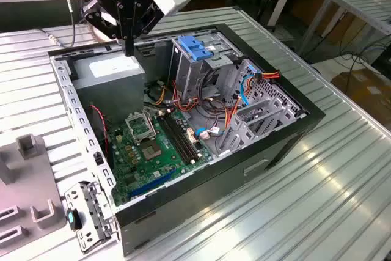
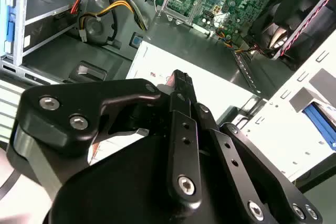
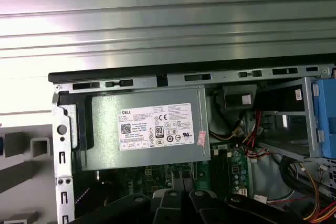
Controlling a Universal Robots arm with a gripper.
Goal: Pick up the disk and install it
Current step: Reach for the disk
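My black gripper [image 1: 128,49] hangs shut with nothing in it over the grey power supply [image 1: 113,71] in the back corner of the open computer case [image 1: 256,151], at the exterior view's left. In the second wrist view its fingertips [image 2: 181,77] hover above the supply's white label [image 2: 210,85]. At that view's edge, a dark flat part with a bright blue rail, seemingly the disk [image 2: 320,121], lies in a pale holder outside the case's rear wall. The metal drive cage [image 1: 201,77] stands at the back right corner of the case.
A wide light-blue latch plate [image 1: 195,47] tops the drive cage. Red, yellow and black cables [image 1: 214,111] run below it, and the green motherboard [image 1: 146,148] covers the case floor. Grey fixtures [image 1: 24,151] and a loose metal bracket [image 1: 88,215] sit on the ribbed table [image 1: 317,200] at the exterior view's left.
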